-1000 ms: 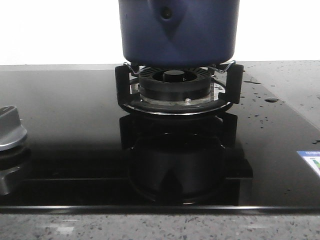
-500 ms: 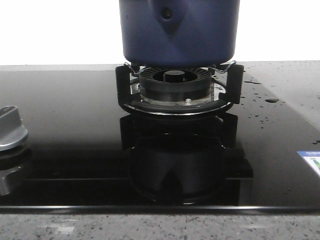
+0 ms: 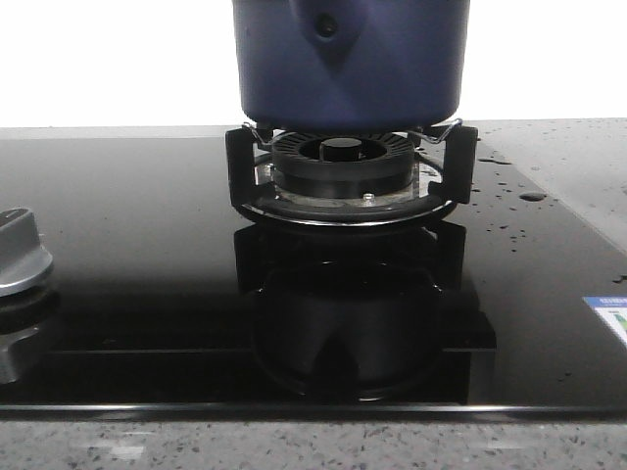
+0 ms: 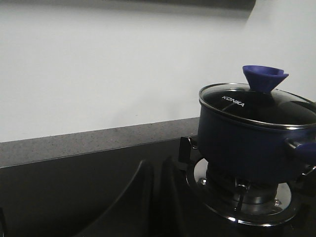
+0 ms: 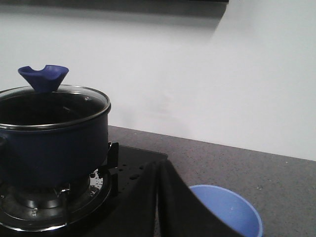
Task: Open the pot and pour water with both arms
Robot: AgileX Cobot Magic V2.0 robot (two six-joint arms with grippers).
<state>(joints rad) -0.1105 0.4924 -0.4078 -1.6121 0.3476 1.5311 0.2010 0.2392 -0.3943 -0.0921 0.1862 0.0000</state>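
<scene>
As we took stock, nothing had yet been gripped and the lid was on.

Pot position: the pot [image 3: 350, 61] sat squarely on the gas burner [image 3: 342, 162] at the far centre of the glass hob [image 3: 147, 255], roughly twelve o'clock from the robot; its top was cut off in the front view.

Lid: a glass lid [image 4: 256, 104] with a steel rim closed the pot, topped by a blue flared knob [image 4: 264, 78], which also showed in the right wrist view [image 5: 43, 77].

Handling, pot: we judged it heavy and rigid, heavier if water was inside; the matte wall looked smooth and offered no purchase, so the side handle [image 4: 303, 146] seemed the place to hold for pouring.

Handling, lid: we judged the glass fragile and slippery; the knob, narrow at its base under a wide cup, looked like the only sound pinch point.

Left gripper [image 4: 154, 197]: dark fingers lay close together with nothing between them, well short of the pot at about its nine o'clock.

Right gripper [image 5: 158, 202]: fingers likewise pressed together and empty, off the pot's three o'clock side.

Receiver: a blue bowl [image 5: 232, 212] sat on the grey counter [image 5: 256, 168] near the right gripper.

Hazard: water drops [image 3: 509, 211] speckled the hob at the burner's three o'clock.
</scene>
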